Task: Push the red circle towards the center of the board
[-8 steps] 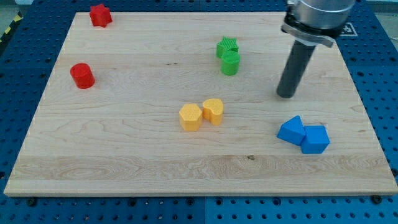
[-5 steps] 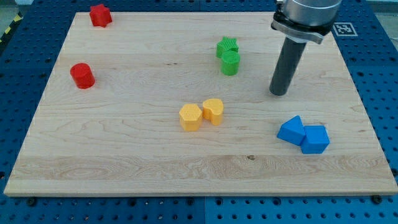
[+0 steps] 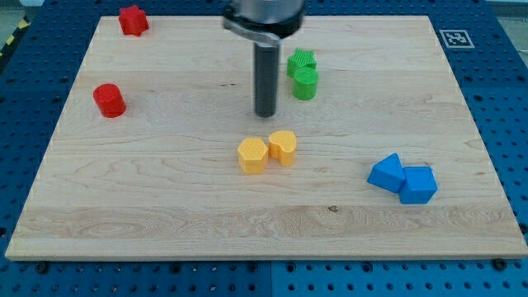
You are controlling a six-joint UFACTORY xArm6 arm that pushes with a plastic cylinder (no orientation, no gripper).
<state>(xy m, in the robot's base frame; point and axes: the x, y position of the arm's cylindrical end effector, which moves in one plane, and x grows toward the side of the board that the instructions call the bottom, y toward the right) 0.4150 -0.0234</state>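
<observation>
The red circle (image 3: 109, 100) sits near the left edge of the wooden board (image 3: 165, 206), in its upper half. My tip (image 3: 266, 114) rests on the board near its middle, far to the right of the red circle. It is just left of the two green blocks and just above the two yellow blocks, touching none of them.
A red star-like block (image 3: 132, 20) lies at the top left corner. Two green blocks (image 3: 304, 74) touch each other right of my tip. A yellow hexagon (image 3: 252, 155) and a second yellow block (image 3: 283, 147) sit below it. Two blue blocks (image 3: 402, 179) lie at the lower right.
My tip has slid left from the board's right side, past the green blocks, to near the middle. No block has moved.
</observation>
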